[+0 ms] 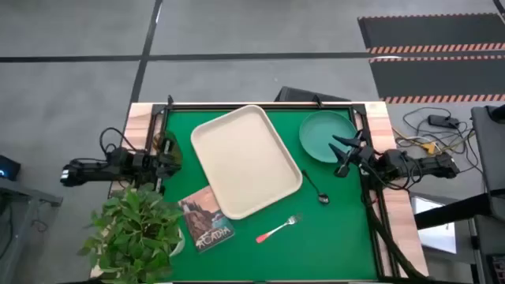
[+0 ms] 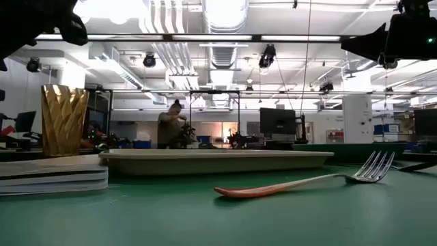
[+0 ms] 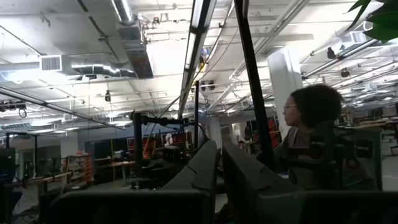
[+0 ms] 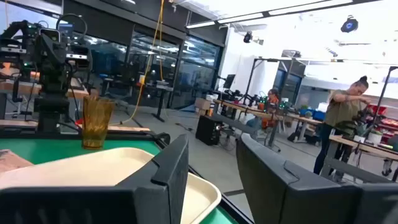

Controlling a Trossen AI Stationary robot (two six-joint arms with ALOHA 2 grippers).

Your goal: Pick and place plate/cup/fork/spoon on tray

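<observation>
The cream tray (image 1: 246, 161) sits empty mid-table, with the teal plate (image 1: 325, 136) just off its right side and the spoon (image 1: 314, 188) and fork (image 1: 278, 229) lying nearer the front. The amber cup (image 1: 166, 145) stands at the left edge, beside the left gripper (image 1: 167, 162), whose fingers are nearly together and hold nothing. The right gripper (image 1: 344, 154) hangs with fingers spread at the plate's near rim.

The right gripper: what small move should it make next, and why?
Probably it should reach down and toward the plate. The right gripper is open and hovers at the plate's near edge, holding nothing, while the tray is bare. The left gripper waits at the table's left edge near the cup.
</observation>
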